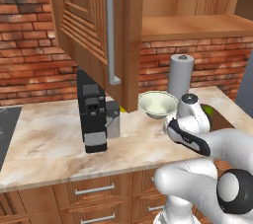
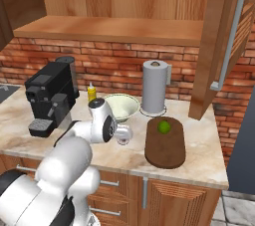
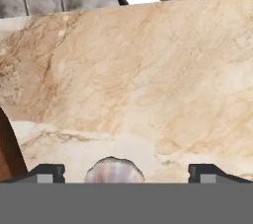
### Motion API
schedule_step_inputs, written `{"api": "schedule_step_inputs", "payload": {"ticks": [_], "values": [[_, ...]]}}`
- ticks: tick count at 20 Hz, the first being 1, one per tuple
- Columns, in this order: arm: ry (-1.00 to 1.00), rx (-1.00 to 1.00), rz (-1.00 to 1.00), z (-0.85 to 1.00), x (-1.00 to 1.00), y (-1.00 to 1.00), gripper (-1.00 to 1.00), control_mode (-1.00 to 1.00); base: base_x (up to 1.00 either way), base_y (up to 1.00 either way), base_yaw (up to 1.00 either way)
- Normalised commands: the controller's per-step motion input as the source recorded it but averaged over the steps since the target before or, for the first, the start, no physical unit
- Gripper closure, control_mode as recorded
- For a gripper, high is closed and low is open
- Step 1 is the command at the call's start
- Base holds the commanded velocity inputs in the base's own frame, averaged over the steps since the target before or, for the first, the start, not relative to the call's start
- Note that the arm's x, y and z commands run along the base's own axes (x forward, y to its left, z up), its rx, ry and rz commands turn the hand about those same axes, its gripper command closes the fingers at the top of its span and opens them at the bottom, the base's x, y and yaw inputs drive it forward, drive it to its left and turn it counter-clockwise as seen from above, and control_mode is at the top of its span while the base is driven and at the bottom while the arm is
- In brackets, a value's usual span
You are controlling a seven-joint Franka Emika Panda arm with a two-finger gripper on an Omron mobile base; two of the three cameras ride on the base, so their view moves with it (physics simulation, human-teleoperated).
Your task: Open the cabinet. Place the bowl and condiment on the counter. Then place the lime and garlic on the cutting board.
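On the counter [image 2: 199, 143], left to right in the right base view: one black coffee machine [image 2: 50, 95] at the left end, one yellow condiment bottle [image 2: 91, 92] just right of it by the back edge, one bowl [image 2: 121, 106] mid-counter, one paper towel roll [image 2: 154, 88] near the back edge, one cutting board [image 2: 167, 150] reaching toward the front edge. One lime [image 2: 164, 127] sits on the board's far end.

Gripper [image 2: 123, 134] hangs low over the counter, just left of the board and in front of the bowl, pointing down. In the hand view its fingertips [image 3: 47, 172] stand spread wide, gripping nothing. One garlic [image 3: 114, 170] lies on the stone between them, nearer the left tip, clear of both. Dark curved edge of the board shows at the left edge of that view, so the garlic is beside the board, not on it.

Cabinet [image 1: 94, 25] above is open: both doors swung out, one long bar handle [image 1: 112, 30] visible on each, bare lower shelf [image 2: 114, 28] behind.

Left base view: bowl [image 1: 157, 103] sits near the back edge beside the roll, lime [image 1: 208, 110] peeks out behind the arm.
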Motion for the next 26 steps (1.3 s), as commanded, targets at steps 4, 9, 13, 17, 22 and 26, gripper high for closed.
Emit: {"api": "schedule_step_inputs", "payload": {"ticks": [4,9,13,17,22,26], "values": [[0.0,0.0,0.0,-0.19,0.28,-0.01,-1.0,-1.0,0.0,0.0,0.0],[0.0,0.0,-0.01,-0.05,0.22,-0.16,-1.0,-1.0,0.0,0.0,0.0],[0.0,0.0,-0.01,-0.02,0.14,-0.18,-1.0,-1.0,0.0,0.0,0.0],[0.0,0.0,0.0,-0.13,0.11,-0.07,-1.0,-1.0,0.0,0.0,0.0],[0.0,0.01,0.0,-0.05,0.01,-0.05,-1.0,-1.0,0.0,0.0,0.0],[0.0,0.01,0.0,0.0,0.0,-0.06,-1.0,-1.0,0.0,0.0,0.0]]}}
